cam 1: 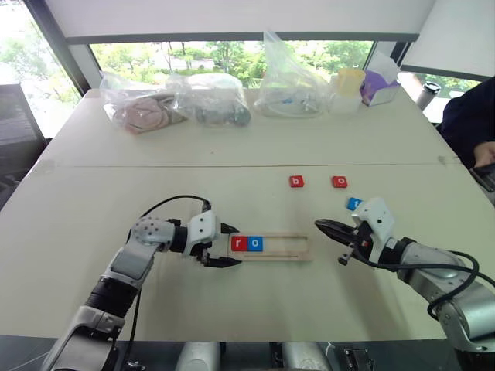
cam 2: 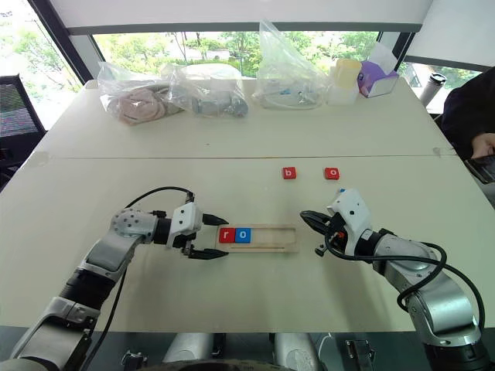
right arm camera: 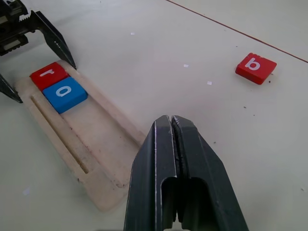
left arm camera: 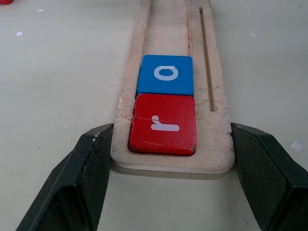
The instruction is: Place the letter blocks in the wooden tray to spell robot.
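Left wrist view: the left tool (left arm camera: 173, 168) is seen open, one finger on each side of the wooden tray (left arm camera: 219, 144) at its near end, holding the tray. Inside the tray the red r block (left arm camera: 163, 125) sits at that end, the blue o block (left arm camera: 165, 74) touching it. The red b block (right arm camera: 255, 68) lies well apart from the tray on the counter (cam 1: 93, 209). The right tool (right arm camera: 179, 159), shut and empty, is best opened and lowered squarely over b, so that b is seated flush against o.
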